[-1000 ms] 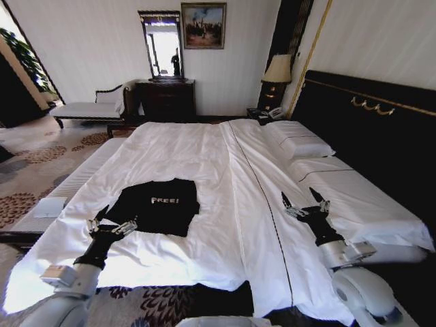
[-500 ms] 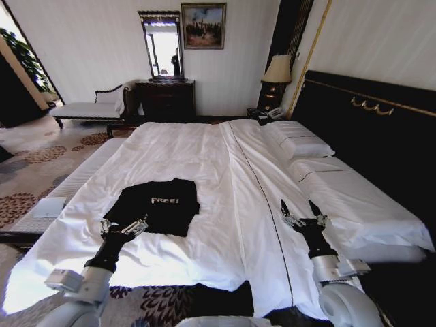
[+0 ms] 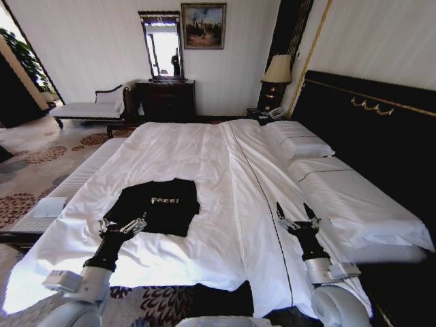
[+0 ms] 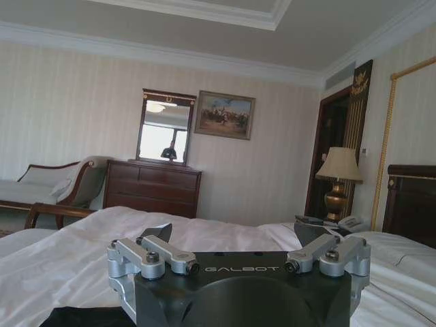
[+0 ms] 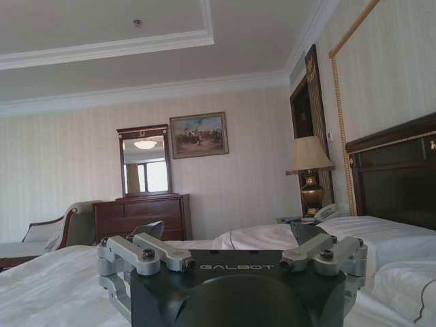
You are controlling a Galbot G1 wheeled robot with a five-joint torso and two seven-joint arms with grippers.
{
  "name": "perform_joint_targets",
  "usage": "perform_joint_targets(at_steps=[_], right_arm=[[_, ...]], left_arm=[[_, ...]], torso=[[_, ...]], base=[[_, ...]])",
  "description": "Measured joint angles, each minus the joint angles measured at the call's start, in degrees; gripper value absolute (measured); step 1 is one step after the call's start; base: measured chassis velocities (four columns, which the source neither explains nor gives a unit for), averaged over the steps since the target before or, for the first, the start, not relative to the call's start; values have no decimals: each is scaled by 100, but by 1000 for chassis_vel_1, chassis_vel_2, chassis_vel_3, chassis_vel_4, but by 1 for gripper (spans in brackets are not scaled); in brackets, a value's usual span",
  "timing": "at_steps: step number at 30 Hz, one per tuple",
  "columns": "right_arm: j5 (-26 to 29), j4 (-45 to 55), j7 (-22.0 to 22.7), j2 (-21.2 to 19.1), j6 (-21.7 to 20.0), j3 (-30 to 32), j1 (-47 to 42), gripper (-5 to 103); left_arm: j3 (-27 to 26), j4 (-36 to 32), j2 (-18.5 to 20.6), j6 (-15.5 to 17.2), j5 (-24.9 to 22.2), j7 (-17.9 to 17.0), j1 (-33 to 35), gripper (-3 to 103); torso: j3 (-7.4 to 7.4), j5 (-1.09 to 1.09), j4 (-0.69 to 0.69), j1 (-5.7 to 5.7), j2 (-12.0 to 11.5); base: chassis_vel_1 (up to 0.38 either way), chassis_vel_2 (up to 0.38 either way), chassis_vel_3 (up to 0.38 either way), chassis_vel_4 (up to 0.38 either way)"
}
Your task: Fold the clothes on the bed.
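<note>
While the right gripper (image 3: 293, 216) is waiting open far off, the open left gripper (image 3: 123, 225) is hanging by the soft black T-shirt's (image 3: 158, 204) near edge.

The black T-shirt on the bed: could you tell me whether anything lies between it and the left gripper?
Nothing visible does. The left gripper, fingers open, sits at the near edge of the black T-shirt, with nothing but white duvet of the bed around them. The right gripper, also open, hovers over bare duvet far to the right.

free: bed (image 3: 204, 157) middle | blocked: pillows (image 3: 300, 143), headboard (image 3: 368, 129)
</note>
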Motion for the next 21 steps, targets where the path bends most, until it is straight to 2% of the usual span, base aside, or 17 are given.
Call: perform_joint_targets(at_steps=[6, 9, 21], right_arm=[[-58, -18, -29, 53, -5, -60, 9, 100], [-89, -21, -44, 59, -8, -61, 4, 100], [-236, -32, -47, 96, -21, -147, 1, 100]], left_arm=[[-12, 73, -9, -43, 28, -10, -30, 100], [43, 135, -51, -308, 30, -82, -19, 100], [108, 394, -131, -726, 308, -353, 86, 100]], torso=[[0, 0, 0, 0, 0], [0, 0, -1, 0, 0], [0, 0, 0, 0, 0]], base=[[0, 0, 0, 0], [0, 0, 0, 0], [0, 0, 0, 0]])
